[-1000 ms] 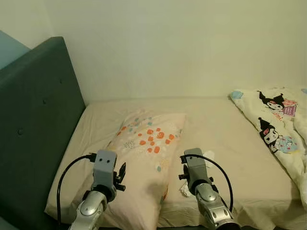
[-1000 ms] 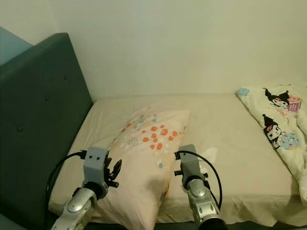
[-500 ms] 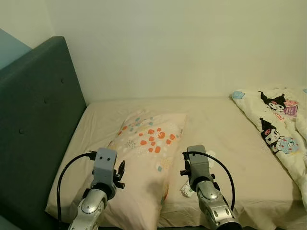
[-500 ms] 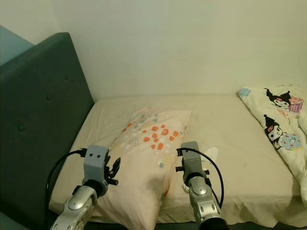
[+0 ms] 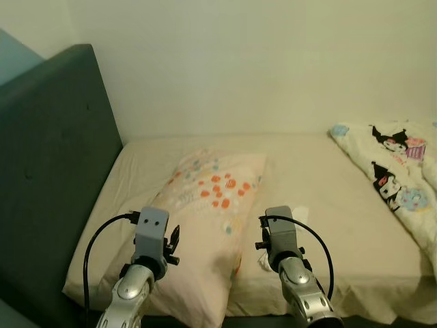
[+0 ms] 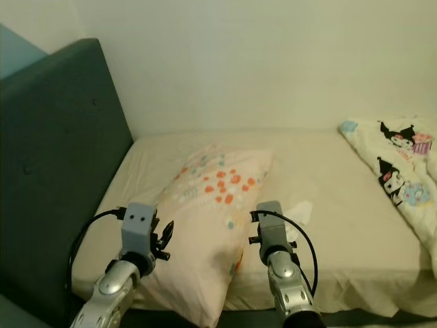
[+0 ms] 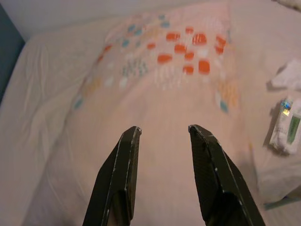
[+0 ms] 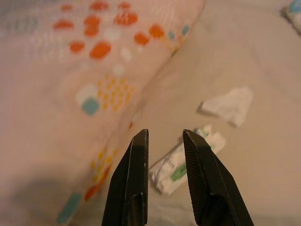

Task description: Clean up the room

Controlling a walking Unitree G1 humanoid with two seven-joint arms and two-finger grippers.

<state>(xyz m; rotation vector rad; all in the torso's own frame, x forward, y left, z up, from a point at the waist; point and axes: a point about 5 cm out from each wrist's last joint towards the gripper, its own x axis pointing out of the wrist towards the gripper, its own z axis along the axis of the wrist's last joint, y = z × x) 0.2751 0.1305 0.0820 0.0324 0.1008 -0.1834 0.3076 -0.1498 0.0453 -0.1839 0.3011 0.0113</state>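
Note:
A pale pillow [image 5: 208,205] with orange and blue dots lies on the beige bed sheet [image 5: 328,178]. My left gripper [image 7: 162,129] hovers open above the pillow's near end, with nothing between its fingers. My right gripper [image 8: 164,133] is open just off the pillow's right edge. Beyond its fingertips a white and green tissue pack [image 8: 171,170] lies on the sheet. A crumpled white tissue [image 8: 228,104] lies a little farther out. The same pack [image 7: 288,125] and tissue [image 7: 287,77] also show in the left wrist view.
A tall dark teal headboard [image 5: 48,171] stands along the bed's left side. A white blanket [image 5: 396,178] with cartoon figures is bunched at the far right. A plain wall runs behind the bed. The mattress's front edge [image 5: 369,294] is close below my arms.
The whole picture has shifted slightly, so the camera has moved. Both grippers stay about where they were, over the pillow's near end and beside it.

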